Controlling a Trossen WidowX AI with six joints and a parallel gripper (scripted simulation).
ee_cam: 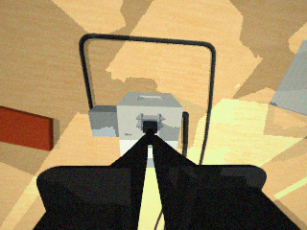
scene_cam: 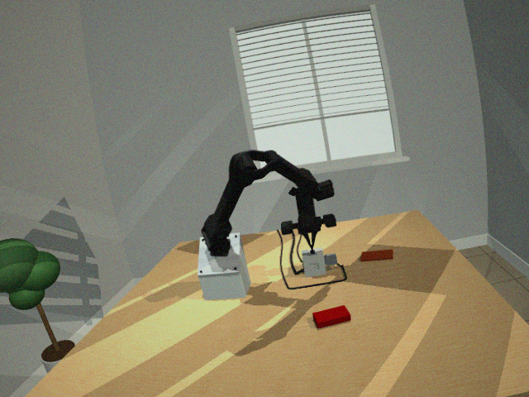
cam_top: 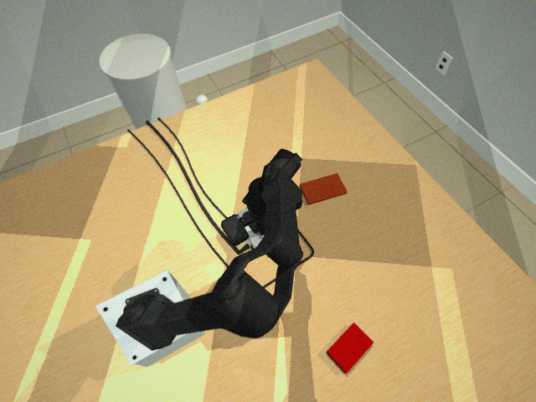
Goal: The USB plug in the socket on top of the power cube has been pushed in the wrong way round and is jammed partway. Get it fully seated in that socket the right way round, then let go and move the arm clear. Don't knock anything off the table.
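Note:
The white power cube (scene_cam: 314,265) (ee_cam: 127,117) stands on the table, with a grey block (scene_cam: 331,259) (ee_cam: 104,126) plugged into one side and a cable at the opposite side. My gripper (scene_cam: 312,250) (ee_cam: 150,139) points down over the cube's top and is shut on the small dark USB plug (ee_cam: 150,125) at the top socket. The fingertips hide most of the plug, so its depth and which way round it is cannot be told. In the top view the arm hides the plug and most of the cube.
Black cables (cam_top: 182,172) (ee_cam: 149,40) run from the table edge and loop around the cube. An orange-red block (cam_top: 323,188) (scene_cam: 376,255) (ee_cam: 26,128) and a red block (cam_top: 349,347) (scene_cam: 331,316) lie on the table. The white arm base (cam_top: 125,342) (scene_cam: 224,284) stands to the left of the cube.

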